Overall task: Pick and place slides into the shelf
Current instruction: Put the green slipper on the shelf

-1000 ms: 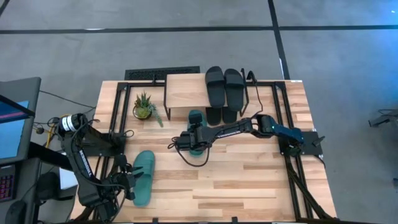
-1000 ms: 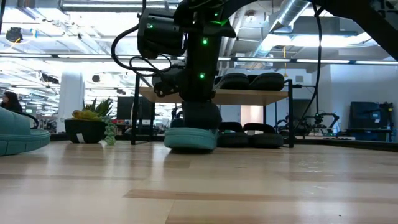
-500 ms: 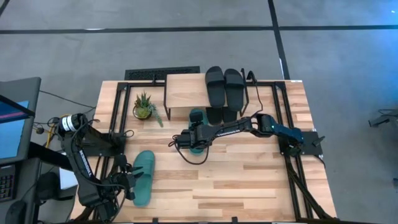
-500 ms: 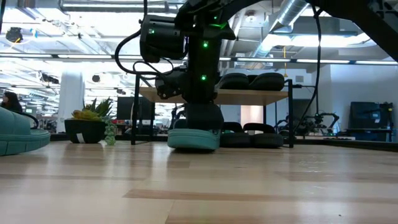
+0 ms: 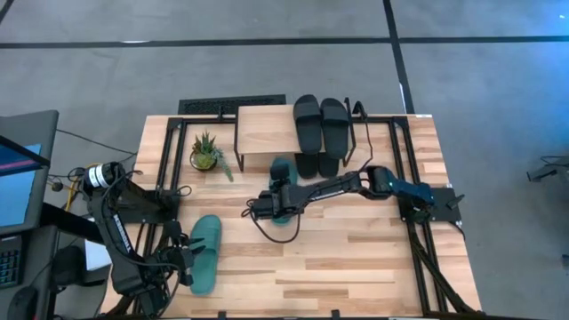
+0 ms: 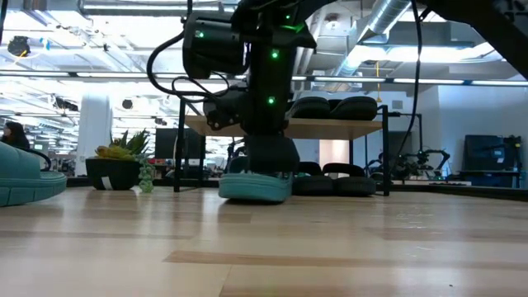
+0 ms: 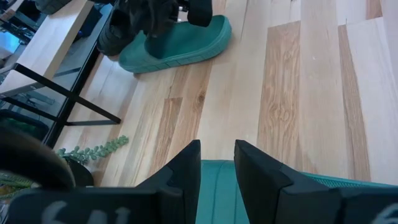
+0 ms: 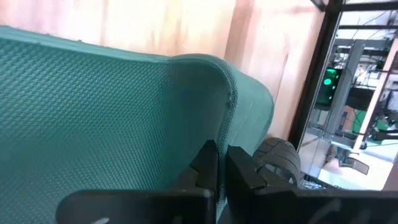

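One teal slide (image 5: 282, 170) lies flat on the table in front of the shelf (image 5: 265, 130), its far end under the top board. My right gripper (image 5: 277, 197) is shut and reaches down onto this slide's middle (image 6: 254, 186). The other teal slide (image 5: 206, 251) lies at the near left. My left gripper (image 7: 217, 163) stands over it, its fingers a little apart. Whether it touches that slide I cannot tell. Two black slides (image 5: 320, 123) rest on the shelf's board. Two more (image 5: 317, 164) lie under it. My right gripper's shut fingers (image 8: 208, 163) lie against the slide's textured teal top (image 8: 186, 124), beside a rounded edge (image 8: 231, 93). They slant down from the table's right. The fingers hide the spot itself. The slide rests sole down on the table.
A small potted plant (image 5: 206, 153) stands left of the shelf. Black frame rails (image 5: 169, 156) run along the table's left and right sides. Bare wood lies across the table's near middle and right (image 5: 356, 258).
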`<move>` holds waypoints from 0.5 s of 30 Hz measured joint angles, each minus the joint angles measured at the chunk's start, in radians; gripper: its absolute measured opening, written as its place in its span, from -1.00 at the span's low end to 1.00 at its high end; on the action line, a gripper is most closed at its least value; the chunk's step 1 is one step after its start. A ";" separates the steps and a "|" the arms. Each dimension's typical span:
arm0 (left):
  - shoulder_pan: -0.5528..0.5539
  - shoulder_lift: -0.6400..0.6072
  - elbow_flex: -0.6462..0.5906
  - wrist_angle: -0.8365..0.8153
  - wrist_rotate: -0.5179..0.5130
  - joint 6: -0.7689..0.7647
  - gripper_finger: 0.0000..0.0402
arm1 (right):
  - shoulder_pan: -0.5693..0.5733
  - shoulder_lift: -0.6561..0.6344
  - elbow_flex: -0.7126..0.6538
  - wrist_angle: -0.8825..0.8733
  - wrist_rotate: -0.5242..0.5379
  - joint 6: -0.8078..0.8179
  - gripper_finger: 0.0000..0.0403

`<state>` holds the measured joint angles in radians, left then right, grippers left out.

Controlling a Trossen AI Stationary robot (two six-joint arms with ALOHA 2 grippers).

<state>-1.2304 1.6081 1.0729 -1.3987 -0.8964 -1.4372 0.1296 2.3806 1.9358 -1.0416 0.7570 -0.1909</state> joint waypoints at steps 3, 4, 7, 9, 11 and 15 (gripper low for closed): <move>0.000 0.000 0.000 -0.001 0.000 0.000 -0.56 | 0.014 0.000 0.002 0.000 0.005 0.000 -0.99; 0.000 0.000 0.000 -0.001 0.000 0.000 -0.56 | 0.017 0.000 0.006 -0.001 0.005 0.000 -0.99; 0.000 0.000 0.000 -0.002 0.000 0.000 -0.56 | 0.033 0.001 0.030 0.000 0.002 -0.001 -0.99; 0.000 0.000 0.000 -0.002 0.000 0.000 -0.56 | 0.045 0.002 0.054 -0.004 -0.001 -0.005 -0.99; 0.000 0.000 0.000 -0.002 0.000 0.000 -0.56 | 0.058 0.003 0.084 -0.023 0.006 -0.017 -1.00; 0.000 0.000 0.000 -0.002 -0.001 0.001 -0.56 | 0.081 0.003 0.153 -0.079 0.056 -0.028 -1.00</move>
<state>-1.2304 1.6081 1.0729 -1.4010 -0.8978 -1.4364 0.2110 2.3833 2.0887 -1.1207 0.8131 -0.2186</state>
